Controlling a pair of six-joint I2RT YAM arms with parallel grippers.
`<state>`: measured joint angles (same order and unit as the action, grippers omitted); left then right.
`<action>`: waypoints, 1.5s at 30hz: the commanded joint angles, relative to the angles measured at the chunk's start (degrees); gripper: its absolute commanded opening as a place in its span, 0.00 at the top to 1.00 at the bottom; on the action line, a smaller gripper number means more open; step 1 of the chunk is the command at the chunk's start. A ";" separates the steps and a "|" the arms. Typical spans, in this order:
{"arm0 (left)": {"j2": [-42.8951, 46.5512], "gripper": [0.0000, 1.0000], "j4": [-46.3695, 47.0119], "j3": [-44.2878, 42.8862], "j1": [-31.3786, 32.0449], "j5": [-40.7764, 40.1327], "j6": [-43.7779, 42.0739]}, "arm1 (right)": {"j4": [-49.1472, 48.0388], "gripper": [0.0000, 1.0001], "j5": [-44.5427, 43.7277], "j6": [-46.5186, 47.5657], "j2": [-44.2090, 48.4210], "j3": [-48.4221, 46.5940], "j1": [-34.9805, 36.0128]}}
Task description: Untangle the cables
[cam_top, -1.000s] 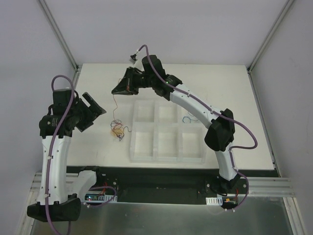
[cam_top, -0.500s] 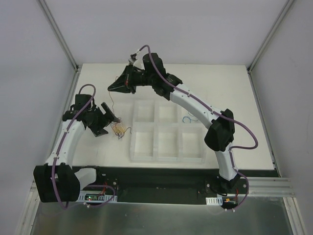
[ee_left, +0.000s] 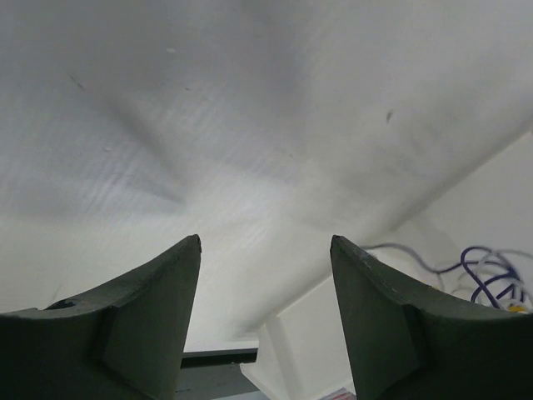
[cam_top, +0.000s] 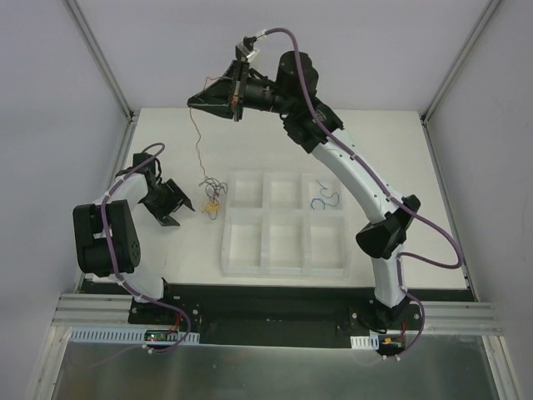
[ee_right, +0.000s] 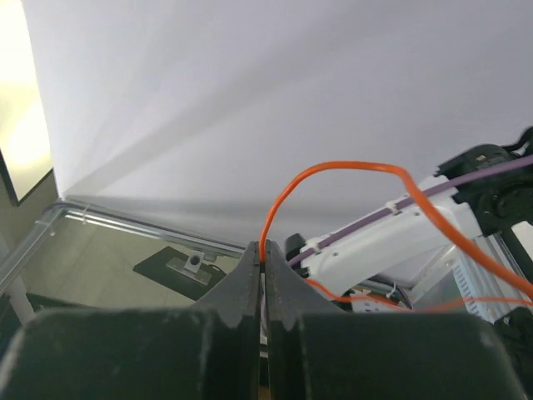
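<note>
The right tool (cam_top: 193, 102), raised above the far edge of the white desk (cam_top: 375, 137), pinched a thin orange wire (ee_right: 358, 164) that hung down to a small multicoloured tangle of thin curly wires (cam_top: 211, 192) lying toward the left edge. The left tool (ee_left: 265, 246), jaws apart, was beside it.

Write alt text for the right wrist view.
The right gripper is shut on a thin orange cable, which loops up and trails off right. Behind: a white arm link with a purple hose.
</note>
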<state>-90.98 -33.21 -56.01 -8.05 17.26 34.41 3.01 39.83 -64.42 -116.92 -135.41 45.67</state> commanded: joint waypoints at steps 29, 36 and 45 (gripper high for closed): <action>20.94 0.25 1.48 5.47 -0.30 21.42 -2.51 | 27.03 1.00 -6.16 34.69 17.77 6.28 -4.71; 14.70 0.44 0.87 1.61 5.85 18.43 -2.77 | 42.77 1.00 -11.26 47.97 23.76 14.38 -10.24; 5.83 0.44 -3.43 -3.40 9.72 12.19 -4.70 | 51.31 1.00 -19.62 58.71 26.92 20.89 -12.97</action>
<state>-81.41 -32.62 -56.36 0.82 32.97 31.99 49.41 24.45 -12.25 -92.66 -116.73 33.32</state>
